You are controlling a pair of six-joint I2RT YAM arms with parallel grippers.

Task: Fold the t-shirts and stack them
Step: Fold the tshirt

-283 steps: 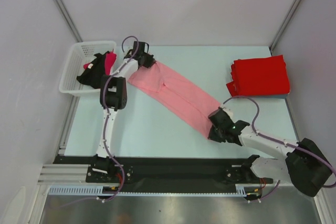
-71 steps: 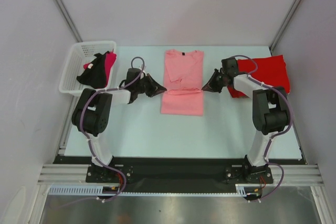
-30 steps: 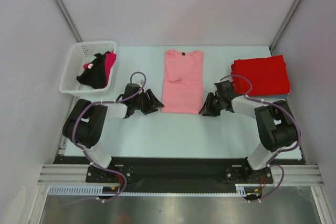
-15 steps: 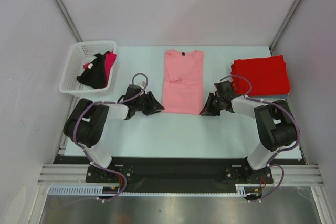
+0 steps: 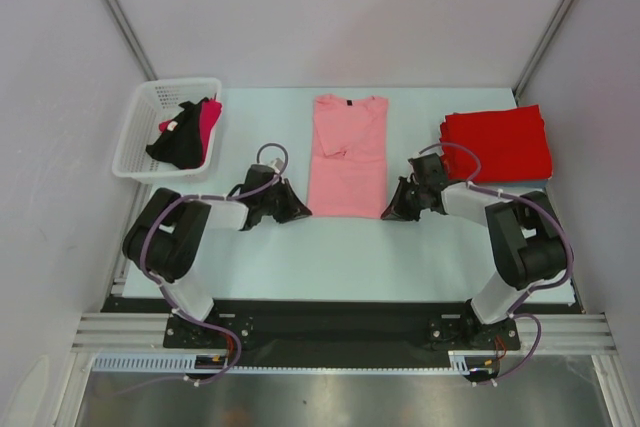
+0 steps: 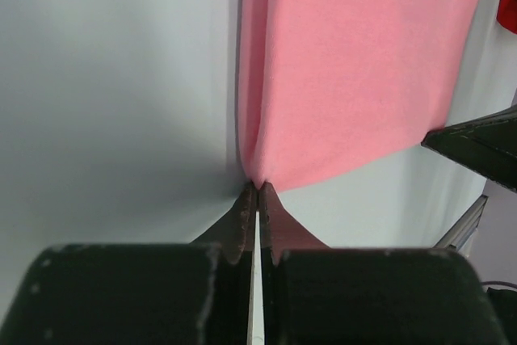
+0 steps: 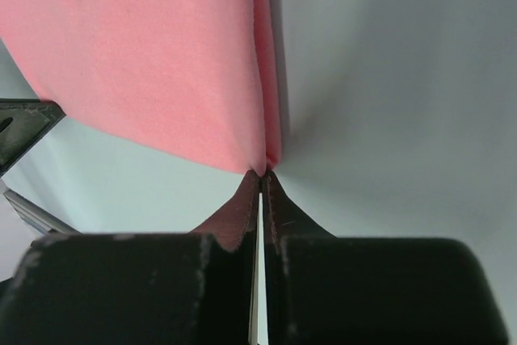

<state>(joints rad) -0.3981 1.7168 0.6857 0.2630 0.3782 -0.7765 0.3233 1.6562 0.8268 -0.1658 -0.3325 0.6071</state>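
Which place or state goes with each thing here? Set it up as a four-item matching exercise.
Things:
1 pink t-shirt
2 red t-shirts
3 basket
4 left gripper

Places or states:
a at the far left, holding dark and red cloth
b shut on a near shirt corner
c folded stack at the far right
d lying flat in the middle

Pairs: 1-d, 2-c, 3-a, 4-b

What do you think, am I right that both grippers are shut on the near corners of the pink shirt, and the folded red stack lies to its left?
Not quite. In the top view the folded red stack lies to the right of the pink shirt, not its left. The rest holds: the left gripper and right gripper are each shut on a near corner.
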